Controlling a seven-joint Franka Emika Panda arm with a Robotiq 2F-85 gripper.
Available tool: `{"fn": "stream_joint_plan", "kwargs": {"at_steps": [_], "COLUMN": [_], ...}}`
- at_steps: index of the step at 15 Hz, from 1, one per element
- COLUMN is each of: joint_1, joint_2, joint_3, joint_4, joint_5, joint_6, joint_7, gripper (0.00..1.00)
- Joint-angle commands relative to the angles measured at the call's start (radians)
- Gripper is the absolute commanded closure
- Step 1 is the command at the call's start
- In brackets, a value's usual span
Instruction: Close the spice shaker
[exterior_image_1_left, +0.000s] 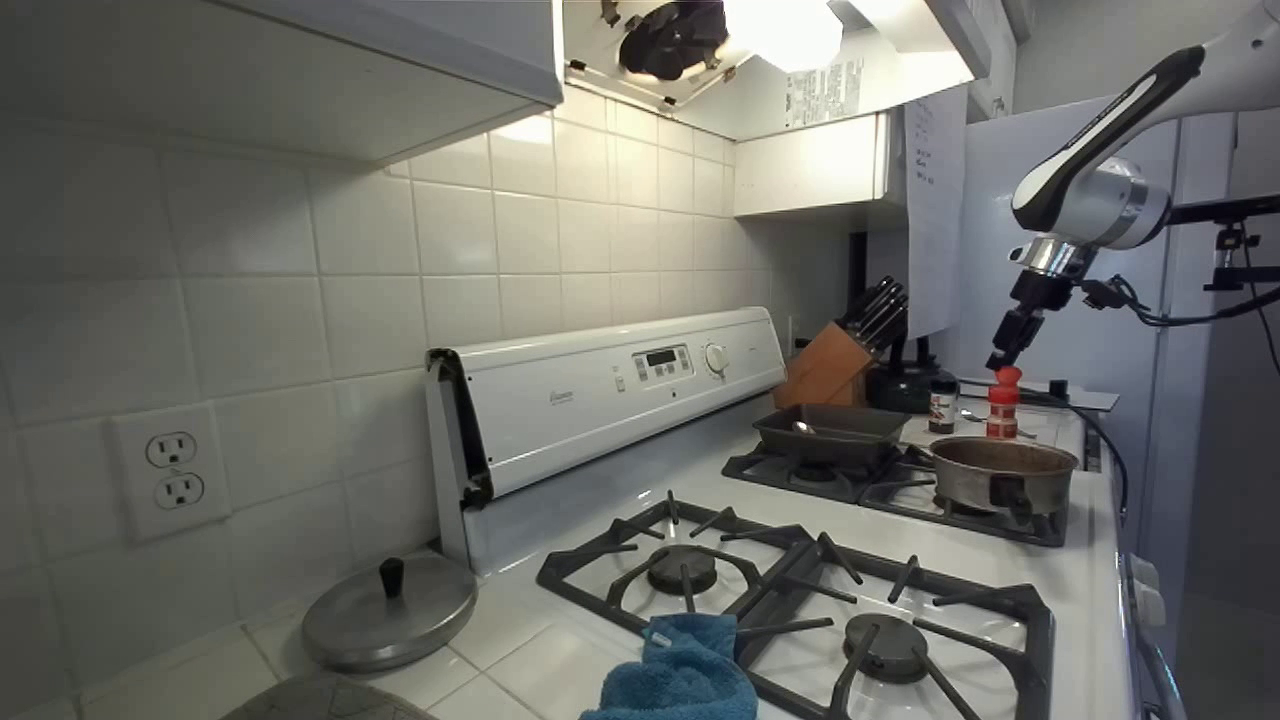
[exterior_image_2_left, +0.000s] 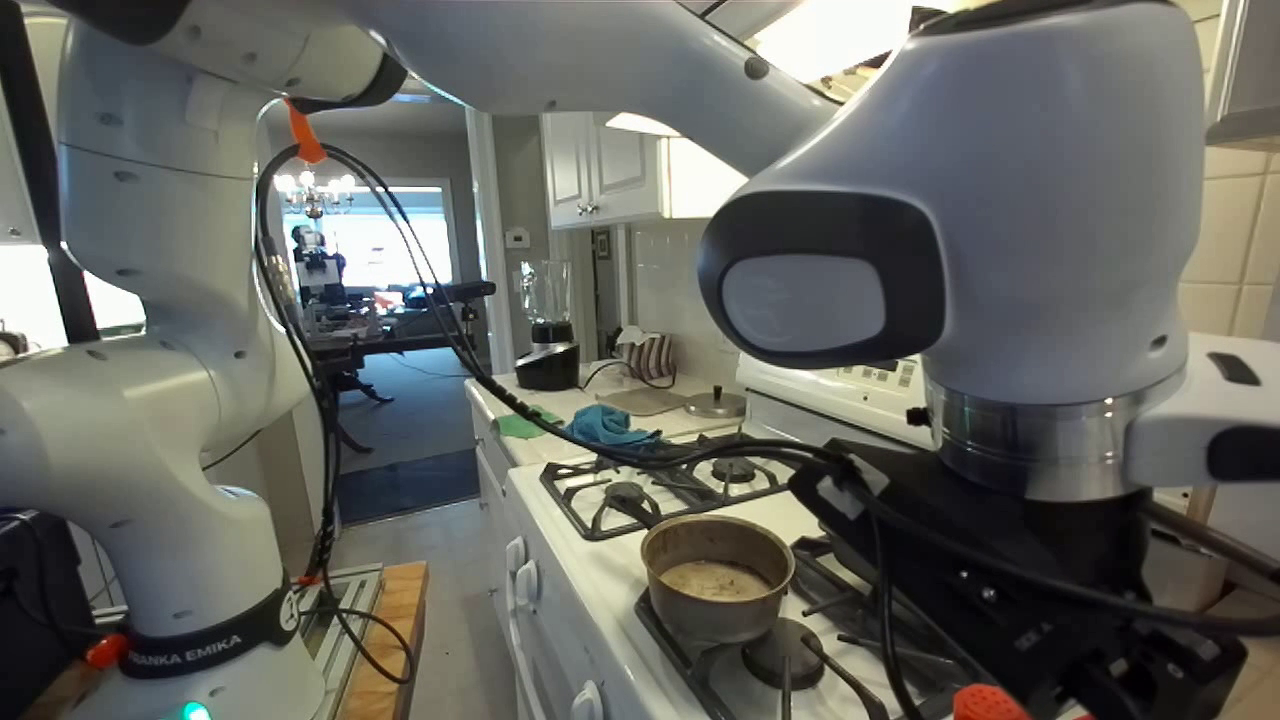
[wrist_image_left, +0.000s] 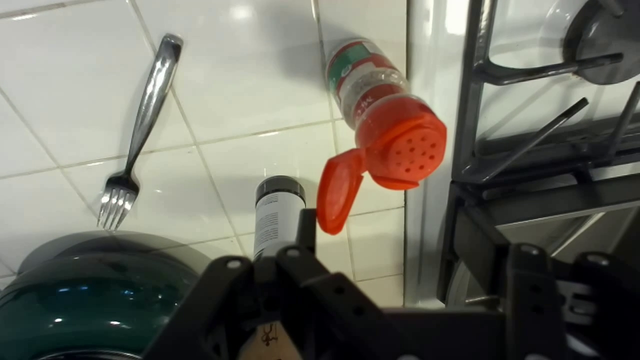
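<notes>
Red lid (wrist_image_left: 340, 192) flipped open, the spice shaker (wrist_image_left: 385, 110) stands right of the wrist view's centre; I hold my claw (wrist_image_left: 387, 225) spread, empty, one finger (wrist_image_left: 308, 227) beside that lid, presumably to close it.

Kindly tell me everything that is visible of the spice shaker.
The spice shaker has a clear-looking body, a red and green label and a red, apparently plastic top. Its hinged flap is open, exposing round holes. It stands upright on white tiles beside the stove. One of the fingers appears near the flap; contact is unclear.
</notes>
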Motion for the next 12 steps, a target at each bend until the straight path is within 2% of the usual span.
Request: {"fn": "stream_joint_plan", "kwargs": {"at_steps": [1,3,4,5,7,9,12], "joint_1": [0.001,0.002,0.002,0.002,0.003,0.004,0.006], "joint_2": [-0.005,-0.005,-0.005,-0.005,-0.005,-0.003,0.0], "joint_3": [-0.003,-0.004,-0.004,-0.004,-0.005,-0.007,-0.012], "joint_4": [0.012,0.012,0.012,0.012,0.012,0.012,0.012], "joint_5": [0.008,0.007,0.007,0.007,0.004,-0.001,-0.011], "joint_6": [-0.028,-0.028,-0.028,-0.028,-0.027,-0.026,-0.023], "joint_7": [-0.007,-0.006,-0.006,-0.005,-0.003,0.001,0.01], "gripper": [0.32,0.39,0.48,0.48,0.55,0.51,0.5]}}
